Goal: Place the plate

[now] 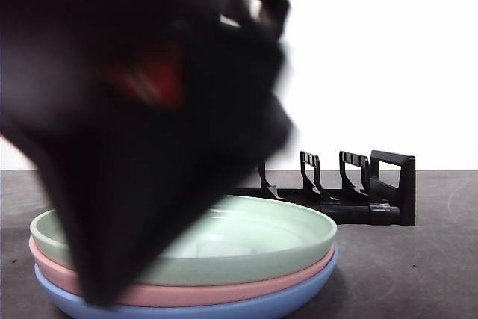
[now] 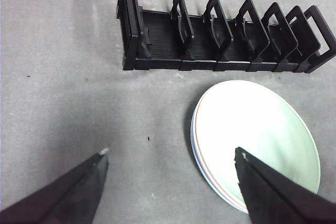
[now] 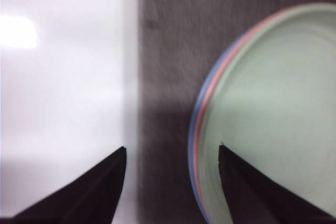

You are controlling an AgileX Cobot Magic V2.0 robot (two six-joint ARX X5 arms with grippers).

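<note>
Right gripper (image 3: 172,150), jaws spread wide and empty, hangs low over the near rim of the plate stack, one jaw outside the edge and the other above the green plate (image 3: 273,119); in the front view it is probably the big blurred black mass (image 1: 142,132) covering that side of the stack, though that view alone does not settle which arm it is. Left gripper (image 2: 170,158) is also open and empty, higher up, with one jaw over bare table and the other over the stack's rim. Three plates sit nested: the green plate on top, a pink plate (image 1: 299,278) under it, and a blue plate (image 1: 284,305) at the bottom, all lying flat on the table just beside the black dish rack (image 2: 220,35). The rack's upright dividers stand empty, so no plate has been slotted yet. The plates look like stiff, smooth, light plastic or melamine; the judgement is that they will be slippery and that the nested rims leave little gap, so the best hold is a pinch across the green plate's raised lip, lifting it clear of the pink one without dragging the stack. Beyond the rack, the table (image 2: 63,93) is a dark grey, slightly textured mat, and a plain white wall (image 1: 373,57) closes the room behind.
</note>
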